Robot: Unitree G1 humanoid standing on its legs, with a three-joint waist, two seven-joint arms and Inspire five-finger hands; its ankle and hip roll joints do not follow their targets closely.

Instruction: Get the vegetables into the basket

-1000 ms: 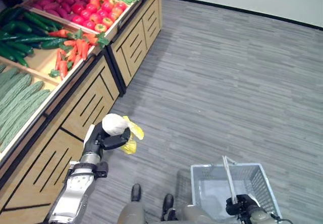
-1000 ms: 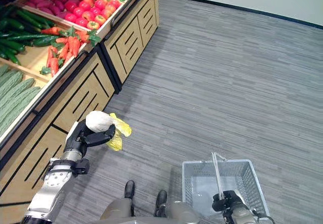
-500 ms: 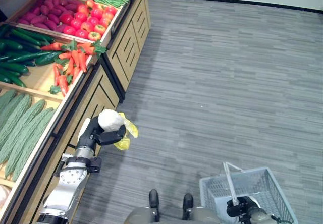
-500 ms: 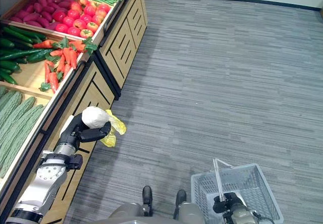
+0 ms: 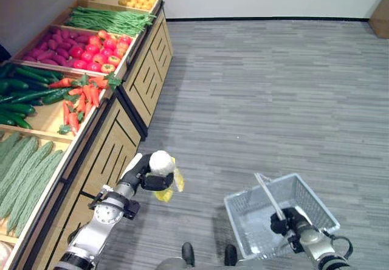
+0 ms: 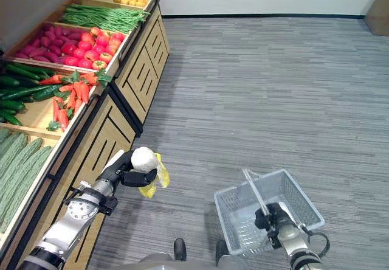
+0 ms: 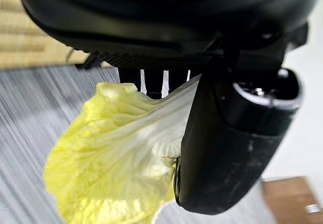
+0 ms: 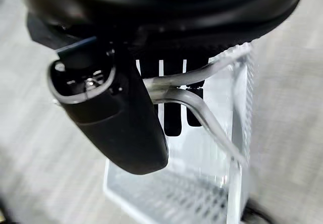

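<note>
Swung round between the earlier pictures and this one, camera included, so more of the produce stand [image 5: 130,109] and its far crates came into sight; drew the left hand [image 5: 144,174] with its load and the basket [image 5: 316,202] somewhat nearer each other across the floor [image 5: 273,87]. Gripped a pale napa cabbage [image 5: 163,162] in the left hand, fingers [image 7: 151,81] and thumb curled round its white base, yellow-green leaves [image 7: 116,158] hanging loose below. Held the cabbage just off the front of the stand, above the floor, to the left of the basket and clearly apart from it. Carried the grey plastic basket on the right hand [image 6: 271,217], fingers [image 8: 171,103] hooked round the raised handle [image 8: 202,108]. Looked empty as far as the mesh showed, though part of the bottom stayed hidden behind the hand. Left undisturbed on the stand: carrots [image 5: 82,96], cucumbers [image 5: 18,93], red apples [image 5: 100,42], green beans [image 5: 109,20], bitter gourds [image 5: 24,166]. Judged as early in the task: one vegetable picked and in transit, none yet seen inside the basket; remaining were bringing the cabbage over the rim, letting go, and presumably fetching more from the crates.
</note>
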